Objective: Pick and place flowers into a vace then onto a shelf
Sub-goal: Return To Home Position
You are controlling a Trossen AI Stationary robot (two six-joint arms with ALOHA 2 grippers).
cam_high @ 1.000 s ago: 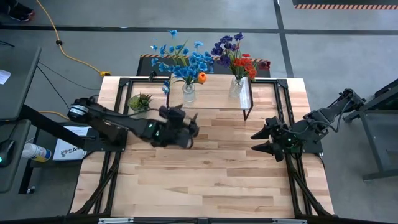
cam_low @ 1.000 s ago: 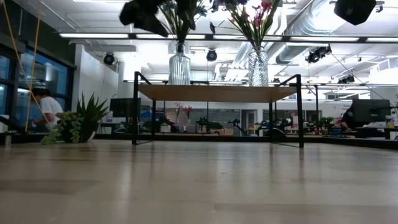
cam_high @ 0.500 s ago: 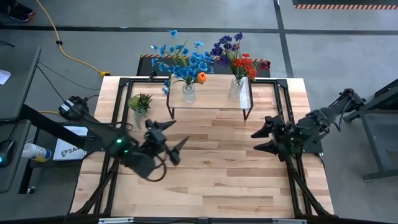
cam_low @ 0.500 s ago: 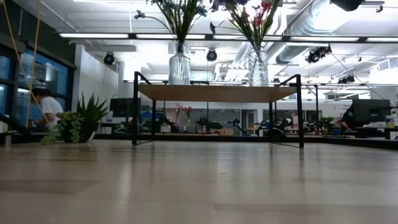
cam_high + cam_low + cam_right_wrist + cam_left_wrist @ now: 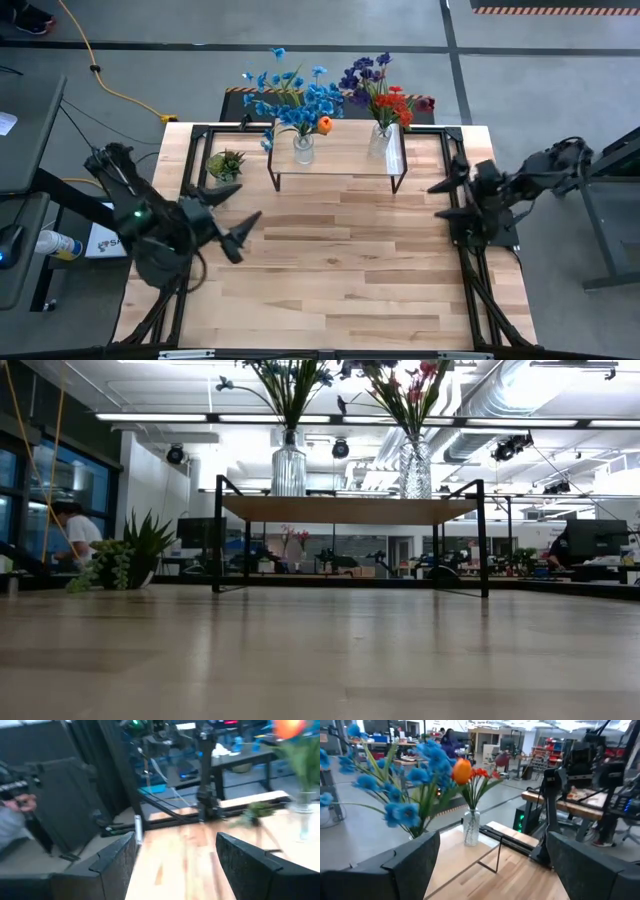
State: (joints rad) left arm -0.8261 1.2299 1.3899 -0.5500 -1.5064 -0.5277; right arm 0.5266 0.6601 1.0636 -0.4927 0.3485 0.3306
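Observation:
The flowers stand in two clear vases on the shelf (image 5: 340,152) at the table's far side. The blue bunch with one orange bloom (image 5: 295,100) is in the left vase (image 5: 288,468). The red and purple bunch (image 5: 385,95) is in the right vase (image 5: 415,466). My left gripper (image 5: 248,200) hovers open over the table's left part, clear of the shelf and pointing toward it. My right gripper (image 5: 434,200) hovers open near the right edge. The left wrist view shows the blue blooms (image 5: 422,775) close ahead.
A small spiky potted plant (image 5: 225,163) sits on the table left of the shelf. The plank tabletop (image 5: 340,260) lies bare between the arms and toward the near edge. Black frame rails run along both table sides. A person sits in the room behind (image 5: 72,532).
My left gripper has drawn back from the shelf's front toward the table's left edge, risen out of the low view and stayed open. My right gripper has risen, rolled at the wrist and shifted slightly toward the far edge. The vases and flowers have kept still.

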